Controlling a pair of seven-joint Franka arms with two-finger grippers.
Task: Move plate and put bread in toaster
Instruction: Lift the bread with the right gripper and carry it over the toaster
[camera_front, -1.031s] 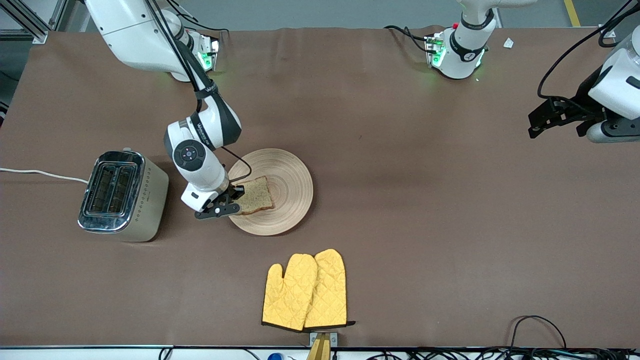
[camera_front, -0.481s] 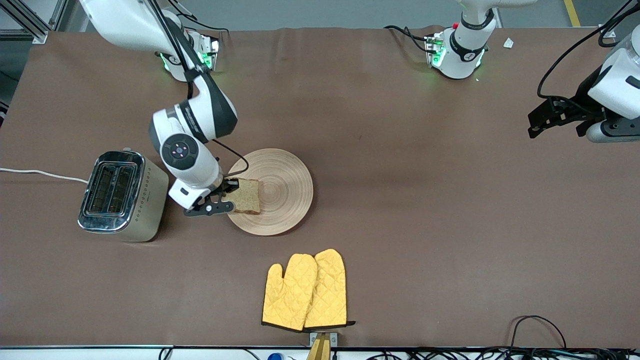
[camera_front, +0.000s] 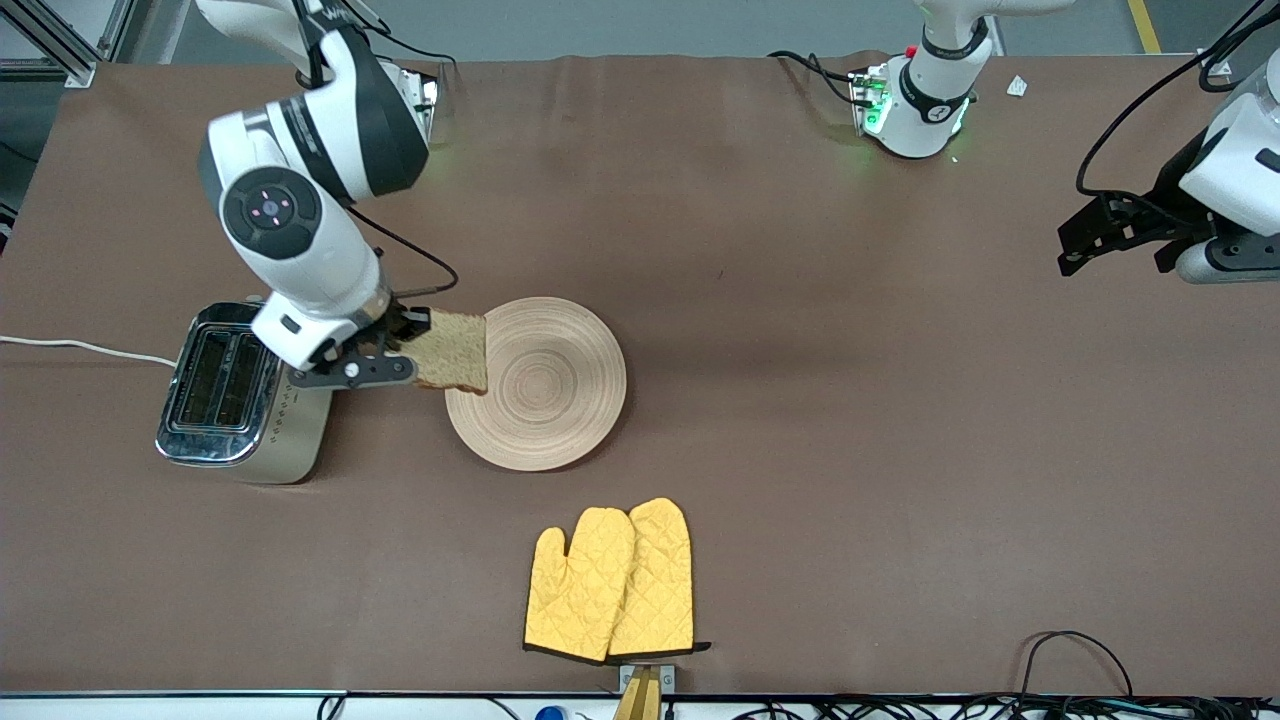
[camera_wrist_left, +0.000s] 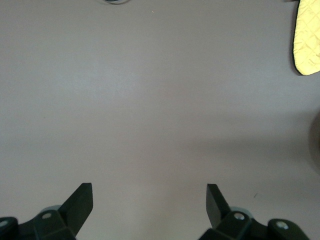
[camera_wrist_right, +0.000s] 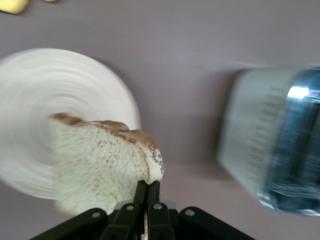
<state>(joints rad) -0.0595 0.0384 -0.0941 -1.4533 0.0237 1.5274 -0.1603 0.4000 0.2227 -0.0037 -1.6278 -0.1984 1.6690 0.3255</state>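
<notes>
My right gripper (camera_front: 408, 345) is shut on one edge of the brown speckled bread (camera_front: 450, 351) and holds it in the air over the gap between the toaster (camera_front: 243, 394) and the plate (camera_front: 545, 385). The right wrist view shows the fingers (camera_wrist_right: 141, 192) pinching the bread (camera_wrist_right: 100, 160), with the plate (camera_wrist_right: 45, 90) and the toaster (camera_wrist_right: 270, 145) below. The wooden plate lies bare on the table. The cream toaster with a chrome top stands toward the right arm's end. My left gripper (camera_front: 1105, 235) is open and empty, waiting high over the left arm's end of the table (camera_wrist_left: 148, 192).
A pair of yellow oven mitts (camera_front: 610, 580) lies nearer the front camera than the plate. The toaster's white cord (camera_front: 80, 347) runs off the table's edge. Cables lie along the front edge.
My right gripper has lifted the bread off the plate and carried it up and toward the toaster. The plate and the left arm have not moved.
</notes>
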